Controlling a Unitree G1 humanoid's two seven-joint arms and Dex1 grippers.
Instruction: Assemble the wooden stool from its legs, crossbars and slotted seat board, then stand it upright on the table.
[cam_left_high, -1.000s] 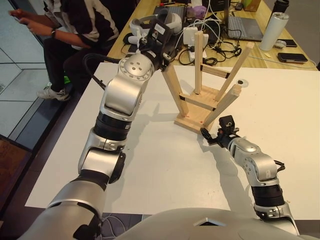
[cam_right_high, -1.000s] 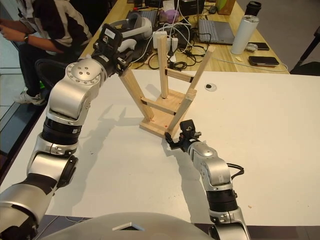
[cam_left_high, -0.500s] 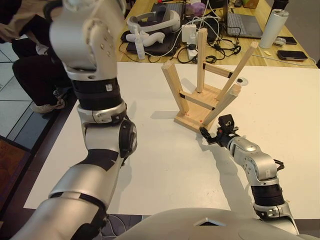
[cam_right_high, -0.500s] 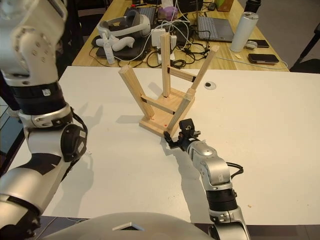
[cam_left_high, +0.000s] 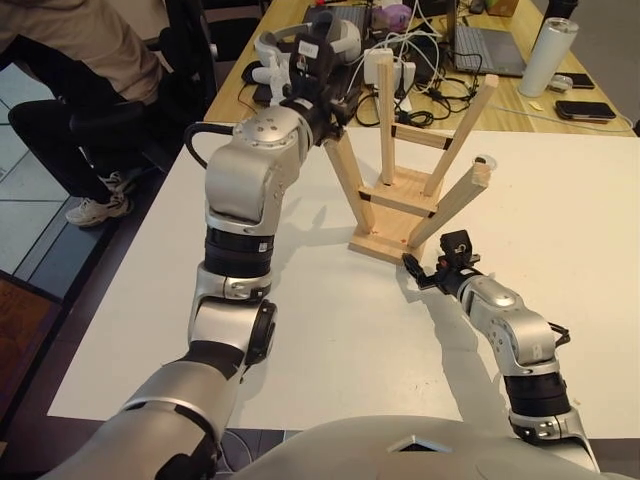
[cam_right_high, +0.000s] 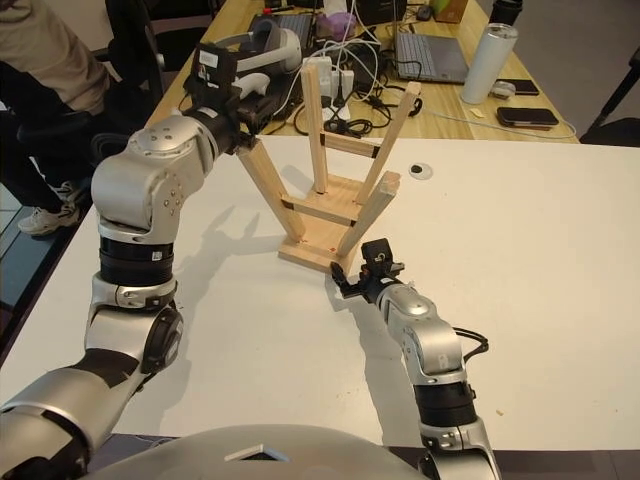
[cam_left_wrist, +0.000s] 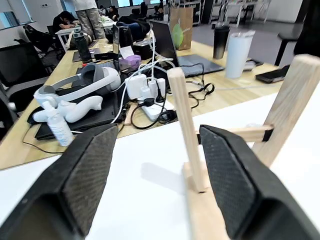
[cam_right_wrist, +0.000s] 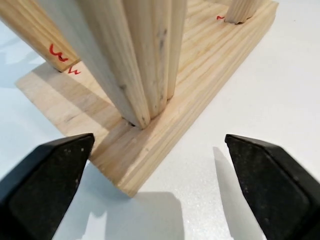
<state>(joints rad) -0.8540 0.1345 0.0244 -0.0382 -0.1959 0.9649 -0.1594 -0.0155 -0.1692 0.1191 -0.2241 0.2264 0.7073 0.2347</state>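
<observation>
The wooden stool lies upside down on the white table, seat board flat and several legs pointing up, joined by crossbars. My left gripper is at the top of the nearest left leg. In the left wrist view its pads stand open, with a leg rising between them, its end above the pads. My right gripper sits on the table at the seat board's near corner, open, one fingertip on each side of the corner and not touching it.
Behind the table is a cluttered desk with a headset, cables, a laptop, a white tumbler and a phone. A small round piece lies right of the stool. The table's near and right areas are free.
Half a second ago my left arm was raised high and away; now it is back at the top of the left leg. The stool's legs have shifted slightly left. My right arm has not moved.
</observation>
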